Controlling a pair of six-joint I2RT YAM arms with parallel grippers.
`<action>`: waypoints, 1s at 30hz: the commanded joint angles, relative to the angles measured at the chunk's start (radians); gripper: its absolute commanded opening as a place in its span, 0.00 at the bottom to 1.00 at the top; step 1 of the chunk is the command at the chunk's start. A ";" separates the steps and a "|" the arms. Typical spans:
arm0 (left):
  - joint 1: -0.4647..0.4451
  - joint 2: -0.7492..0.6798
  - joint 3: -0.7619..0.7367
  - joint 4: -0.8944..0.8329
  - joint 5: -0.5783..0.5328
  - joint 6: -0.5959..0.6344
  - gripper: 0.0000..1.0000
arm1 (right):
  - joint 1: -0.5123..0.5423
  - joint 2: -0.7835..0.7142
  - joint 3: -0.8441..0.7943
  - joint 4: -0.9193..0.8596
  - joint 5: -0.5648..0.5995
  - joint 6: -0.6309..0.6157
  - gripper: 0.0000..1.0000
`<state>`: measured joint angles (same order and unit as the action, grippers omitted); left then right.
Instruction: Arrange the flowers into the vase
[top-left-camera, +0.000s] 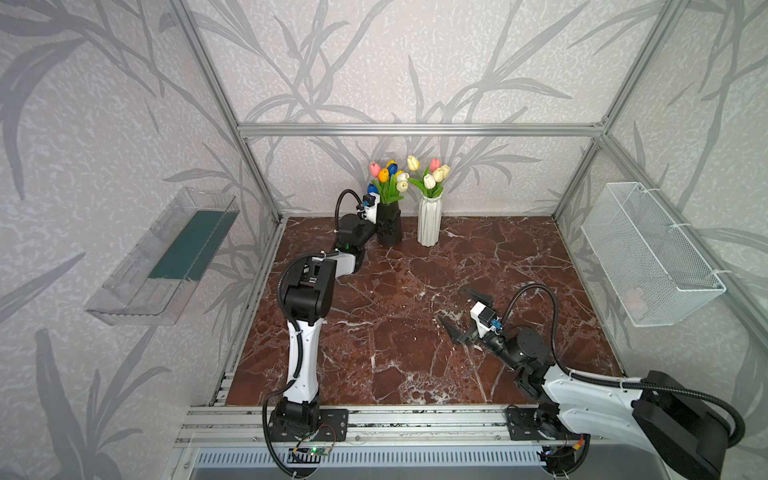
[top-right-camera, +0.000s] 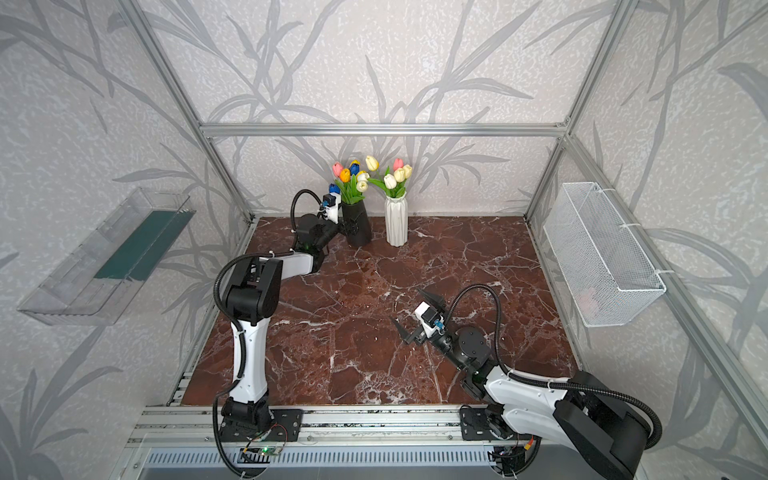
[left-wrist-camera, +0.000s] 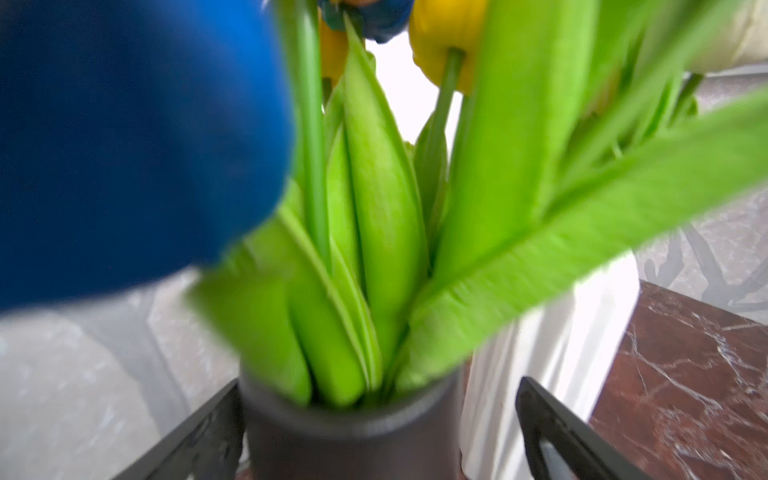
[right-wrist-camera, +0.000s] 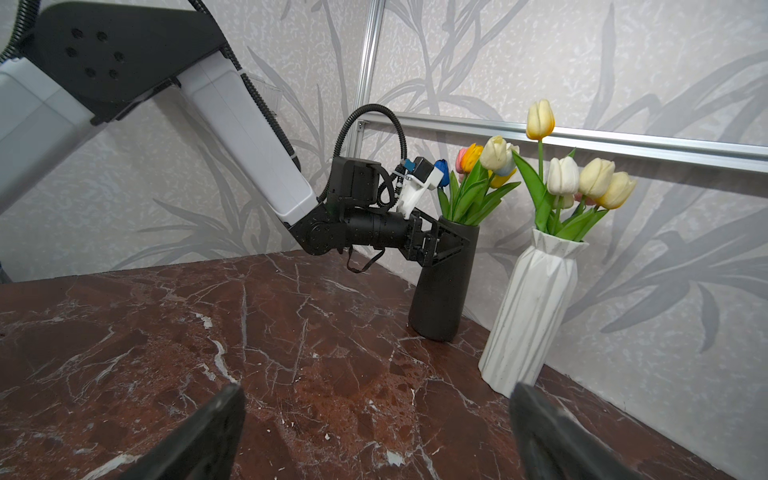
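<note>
far centre: multicoloured artificial tulips (top-left-camera: 388, 176) stand in matte black cylindrical vase (right-wrist-camera: 442, 291) and white ribbed ceramic vase (right-wrist-camera: 528, 299) | left gripper (left-wrist-camera: 380, 399): jaws wide astride the black neck, clamping nothing | right gripper (top-left-camera: 453, 304): wide, empty, near right | next: likely retreat, so back straight out and spare the blue tulip head (left-wrist-camera: 124, 145)

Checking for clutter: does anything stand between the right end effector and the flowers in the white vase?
Nothing visible does. Only bare table lies between the open right end effector and the white vase holding those flowers; the black vase stands off to one side.
</note>
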<state>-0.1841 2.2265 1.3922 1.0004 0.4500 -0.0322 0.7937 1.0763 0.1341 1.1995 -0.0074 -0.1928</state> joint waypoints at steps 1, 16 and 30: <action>0.010 -0.080 -0.119 0.087 -0.027 0.039 1.00 | 0.004 -0.010 0.003 0.012 0.044 -0.013 0.99; -0.138 -0.970 -1.047 -0.026 -0.832 0.061 0.99 | -0.096 0.118 0.088 -0.044 0.827 -0.281 0.99; -0.025 -1.255 -1.262 -0.290 -1.123 0.006 0.96 | -0.376 0.488 0.078 0.196 0.575 -0.142 0.99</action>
<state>-0.2264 0.9066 0.1211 0.6373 -0.6807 -0.0261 0.4488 1.5337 0.2012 1.2839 0.6556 -0.3866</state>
